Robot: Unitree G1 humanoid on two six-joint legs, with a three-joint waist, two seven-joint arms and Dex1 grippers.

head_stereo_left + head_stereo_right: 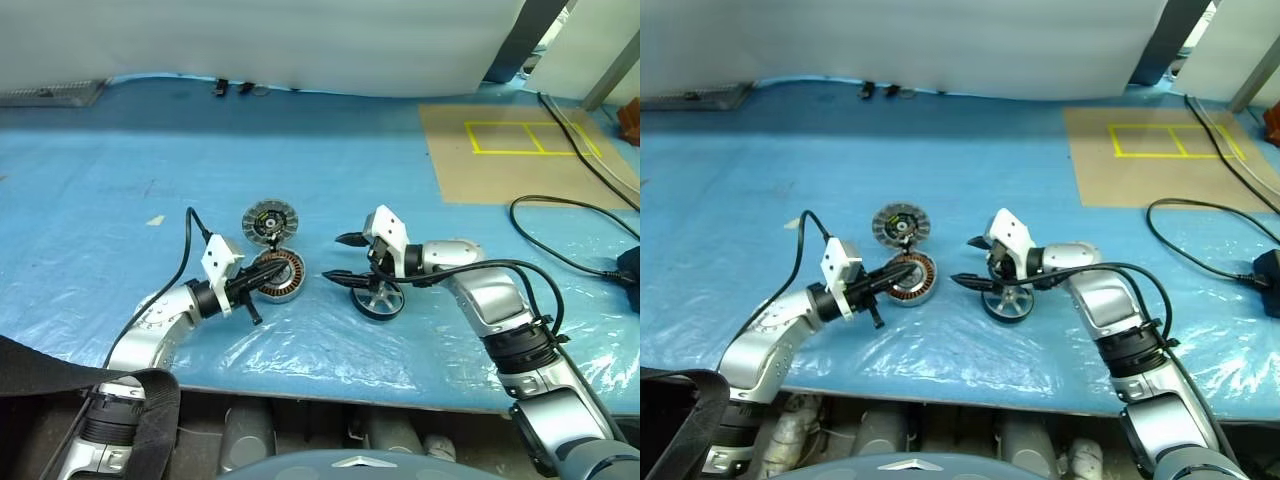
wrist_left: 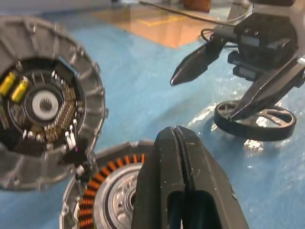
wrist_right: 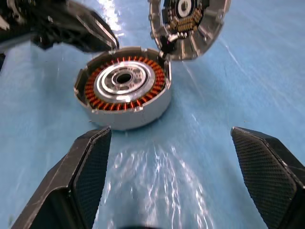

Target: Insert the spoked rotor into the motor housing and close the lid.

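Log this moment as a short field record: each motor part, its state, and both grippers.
surface: blue plastic sheet
motor housing: lying flat, copper windings up, no rotor in it
lid: open, tilted up at the housing's far edge
spoked rotor: on the sheet, apart from the housing
left gripper: shut, tips at the housing, holding nothing
right gripper: open, over the rotor, not gripping it

Lighting: bright, even, from overhead. Glare: white sheen on my table's blue plastic sheet (image 1: pixel 330 345). Shadows: soft and short under my arms. Focus: my left gripper (image 2: pixel 177 143) sharp up close; wrist views soft at edges.
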